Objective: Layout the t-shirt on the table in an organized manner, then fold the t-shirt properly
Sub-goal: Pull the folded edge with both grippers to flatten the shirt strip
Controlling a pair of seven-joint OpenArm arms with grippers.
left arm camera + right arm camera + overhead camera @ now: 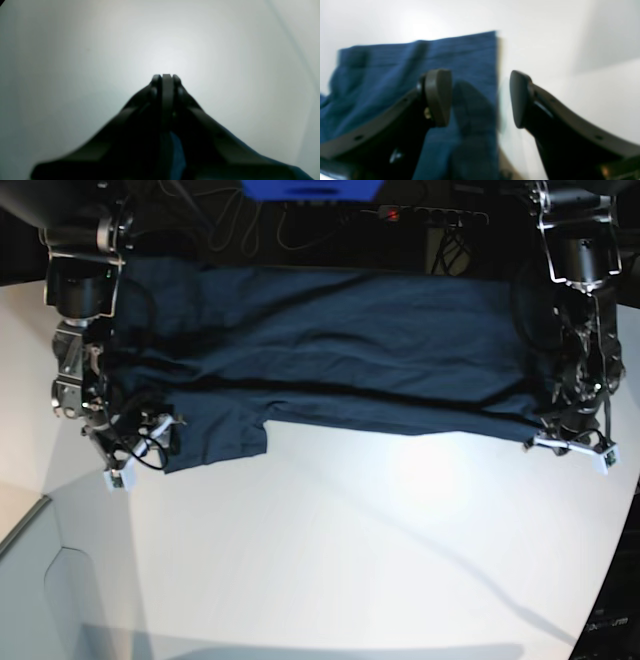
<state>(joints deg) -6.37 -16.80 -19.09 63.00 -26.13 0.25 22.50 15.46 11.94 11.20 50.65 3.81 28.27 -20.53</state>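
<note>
I saw the t-shirt (340,350) spread across the far half of the table (360,550), dark navy, matte woven-looking cloth, long side running left to right in the base view, with one long fold line or crease crossing it lengthwise and softer wrinkles above that. One short sleeve (220,435) stuck out toward the near side at that view's left, a squarish flap lying flat on the top. The table was smooth, white and slightly glossy, with a bright glare patch just in front of the shirt and a curved edge at the near left. My right gripper (480,98) sat at the sleeve end; the wrist view showed its two dark rounded pads (438,96) spread well apart, nothing between them, with a straight blue hem edge of the shirt (460,62) lying on the white surface just under and beyond them. The cloth there looked ribbed with faint horizontal lines, though the shot was blurry. My left gripper (166,77) was at the other end of the shirt, its black fingers (156,80) pressed together. A sliver of blue fabric (178,155) showed low behind the fingers in that wrist view, and I couldn't tell whether any cloth was actually pinched at the tips. Beyond the far table edge were dark cables and a blue object (310,188).
</note>
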